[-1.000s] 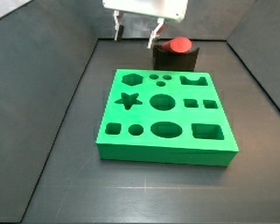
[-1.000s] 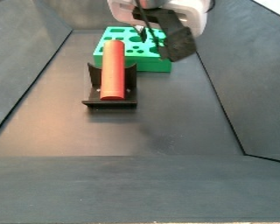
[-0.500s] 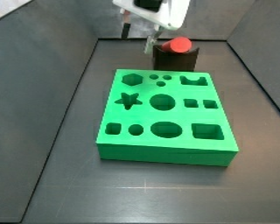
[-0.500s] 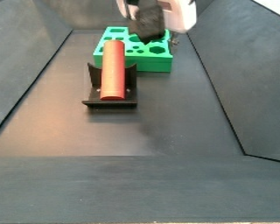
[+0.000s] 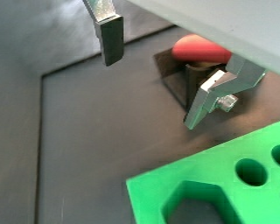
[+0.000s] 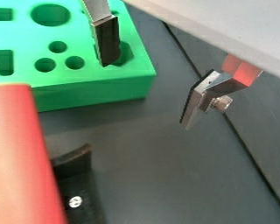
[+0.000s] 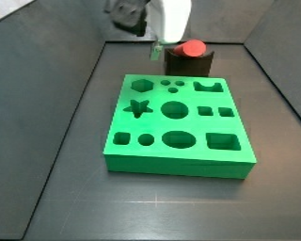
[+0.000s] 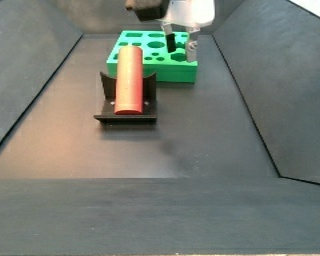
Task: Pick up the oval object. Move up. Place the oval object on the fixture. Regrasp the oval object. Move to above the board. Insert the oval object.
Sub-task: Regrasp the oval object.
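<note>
Pincer [image 6: 154, 74] empty; full peg [image 8: 128, 77] sideways

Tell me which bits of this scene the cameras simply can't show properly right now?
- Red peg: in a wrist view the pincer body covers most of it.
- Fixture: the peg hides its scooped top in a side view.
- Pincer, open and empty beside the fixture: its upper part leaves the picture.
- Board: cut off by the edge.

The gripper [image 5: 154, 77] hung high at the far end of the scene, jaws spread wide with nothing between them, its flat silver fingers [image 6: 105, 35] with dark pads pointing down, the white wrist housing [image 7: 169, 16] above them.
</note>
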### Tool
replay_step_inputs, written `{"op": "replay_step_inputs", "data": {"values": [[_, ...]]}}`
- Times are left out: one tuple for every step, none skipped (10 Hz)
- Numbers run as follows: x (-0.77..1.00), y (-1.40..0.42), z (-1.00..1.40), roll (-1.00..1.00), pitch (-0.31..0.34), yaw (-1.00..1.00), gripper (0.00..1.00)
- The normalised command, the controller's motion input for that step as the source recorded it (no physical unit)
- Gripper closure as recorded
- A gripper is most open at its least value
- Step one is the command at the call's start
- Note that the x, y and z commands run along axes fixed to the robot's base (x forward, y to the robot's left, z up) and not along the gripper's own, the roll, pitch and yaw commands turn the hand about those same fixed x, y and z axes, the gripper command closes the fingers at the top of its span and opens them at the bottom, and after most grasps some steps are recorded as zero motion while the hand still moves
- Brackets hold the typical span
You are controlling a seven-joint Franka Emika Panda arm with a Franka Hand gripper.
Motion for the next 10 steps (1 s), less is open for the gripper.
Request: {"op": "replay_step_inputs", "data": {"values": [[-0.04, -0.01, -0.01, 0.70, -0.275, -1.00, 0.00], [-0.04, -0.01, -0.01, 0.69, -0.241, -1.00, 0.00], [-0.04, 0.00, -0.01, 0.67, -0.189, -1.00, 0.00], [-0.04, 0.00, -0.02, 0.52, -0.061, -0.79, 0.00], [-0.03, 0.00, -0.01, 0.38, 0.039, -0.58, 0.00], [-0.03, 0.00, 0.00, 0.27, 0.118, -0.40, 0.00], [-0.02, -0.01, 0.01, 0.18, 0.181, -0.25, 0.00], [1.00, 0.00, 0.01, 0.04, 0.214, -0.13, 0.00], [1.00, 0.00, 0.00, 0.02, 0.213, -0.06, 0.00], [1.00, 0.00, -0.02, 0.02, 0.238, 0.00, 0.00]]}}
